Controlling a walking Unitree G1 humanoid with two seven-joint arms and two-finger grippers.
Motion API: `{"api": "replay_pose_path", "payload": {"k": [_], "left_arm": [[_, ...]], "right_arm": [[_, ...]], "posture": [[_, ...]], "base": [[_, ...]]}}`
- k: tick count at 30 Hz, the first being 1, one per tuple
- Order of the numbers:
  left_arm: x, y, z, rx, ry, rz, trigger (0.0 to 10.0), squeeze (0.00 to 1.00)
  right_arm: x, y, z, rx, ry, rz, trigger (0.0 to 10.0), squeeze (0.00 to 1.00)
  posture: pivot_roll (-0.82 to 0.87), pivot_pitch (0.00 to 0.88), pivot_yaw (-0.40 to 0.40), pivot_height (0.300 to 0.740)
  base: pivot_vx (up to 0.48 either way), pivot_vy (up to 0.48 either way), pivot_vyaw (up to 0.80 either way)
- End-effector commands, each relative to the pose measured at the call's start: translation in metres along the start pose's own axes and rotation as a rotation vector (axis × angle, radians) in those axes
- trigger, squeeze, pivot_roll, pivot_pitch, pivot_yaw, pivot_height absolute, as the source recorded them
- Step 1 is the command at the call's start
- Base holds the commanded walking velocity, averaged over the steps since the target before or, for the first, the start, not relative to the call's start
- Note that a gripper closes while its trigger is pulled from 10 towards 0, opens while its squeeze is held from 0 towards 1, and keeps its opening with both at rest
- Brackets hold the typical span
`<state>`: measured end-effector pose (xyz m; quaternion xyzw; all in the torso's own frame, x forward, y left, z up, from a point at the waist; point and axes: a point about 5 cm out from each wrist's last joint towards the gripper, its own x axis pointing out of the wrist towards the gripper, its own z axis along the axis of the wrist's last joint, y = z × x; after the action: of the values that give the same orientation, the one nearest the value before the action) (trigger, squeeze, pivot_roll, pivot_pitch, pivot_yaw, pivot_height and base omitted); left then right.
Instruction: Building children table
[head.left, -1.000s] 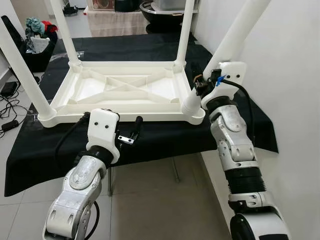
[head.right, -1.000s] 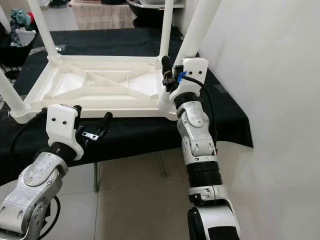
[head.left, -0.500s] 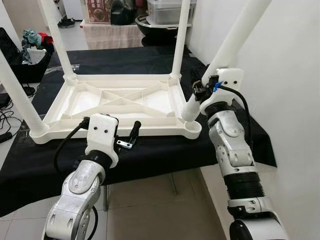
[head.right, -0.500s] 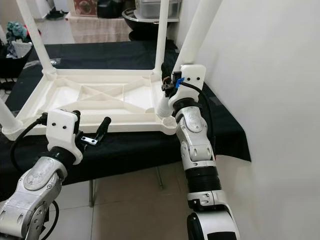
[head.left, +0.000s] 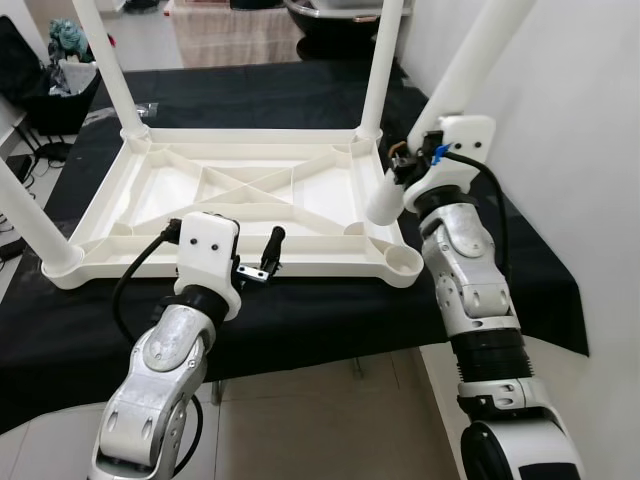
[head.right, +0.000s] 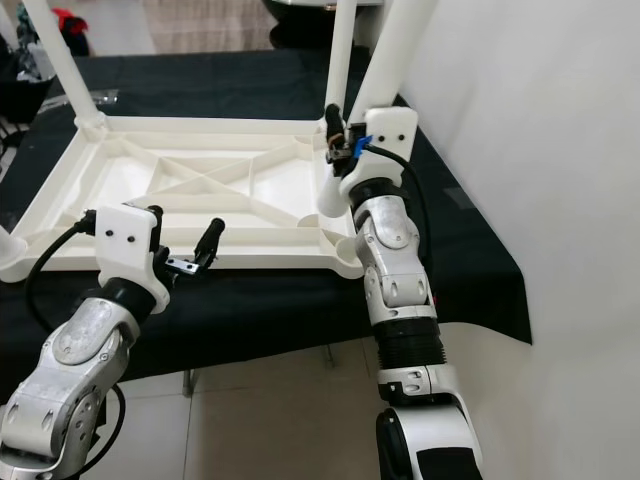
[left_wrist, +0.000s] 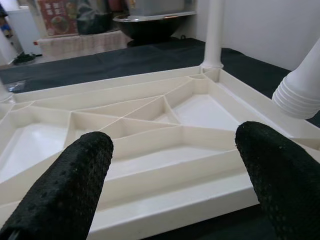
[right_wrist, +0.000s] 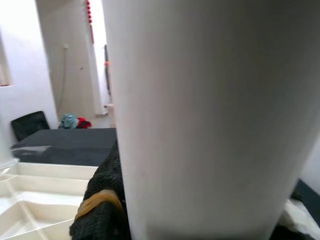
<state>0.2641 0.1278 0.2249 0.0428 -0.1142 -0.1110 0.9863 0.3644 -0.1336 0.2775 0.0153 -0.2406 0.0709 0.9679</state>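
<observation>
A white children's tabletop (head.left: 240, 195) lies upside down on a black-covered table (head.left: 300, 310). Three white legs stand in its corners: far left (head.left: 112, 70), far right (head.left: 380, 70) and near left (head.left: 25, 215). My right gripper (head.left: 405, 165) is shut on a fourth leg (head.left: 455, 85), which tilts up to the right. Its ribbed lower end (left_wrist: 300, 95) hangs just above and inboard of the open near-right corner socket (head.left: 418, 262). My left gripper (left_wrist: 175, 175) is open and holds nothing, level with the tabletop's near rim.
A white wall (head.left: 580, 150) runs close along the right side, beside my right arm. A dark bin with clothes (head.left: 62, 70) stands at the far left. Tiled floor (head.left: 320, 420) lies below the table's front edge.
The camera has shifted. The held leg's lower end, which sat at the near-right corner, now hangs apart from the socket, which shows open. The left gripper keeps its place.
</observation>
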Motion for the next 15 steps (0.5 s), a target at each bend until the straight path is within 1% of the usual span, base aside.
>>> {"api": "replay_pose_path", "payload": {"k": [1,10,15], "left_arm": [[-0.0014,0.0013,-0.0040,-0.008,0.014,0.007,10.0,0.00],[0.0018,0.0014,0.0007,-0.014,-0.003,0.010,10.0,0.00],[0.0031,0.0017,0.0034,0.008,-0.012,0.002,10.0,0.00]], "right_arm": [[0.0016,0.0030,0.0043,0.007,-0.028,0.009,10.0,0.00],[0.0015,0.0027,0.0054,0.013,-0.031,0.009,10.0,0.00],[0.0021,0.0022,0.0071,0.017,-0.037,0.010,10.0,0.00]], "posture": [[0.09,0.113,-0.047,0.740],[0.09,0.112,-0.049,0.740],[0.09,0.114,-0.049,0.740]], "base": [[0.000,0.000,0.00],[0.000,0.000,0.00],[0.000,0.000,0.00]]}}
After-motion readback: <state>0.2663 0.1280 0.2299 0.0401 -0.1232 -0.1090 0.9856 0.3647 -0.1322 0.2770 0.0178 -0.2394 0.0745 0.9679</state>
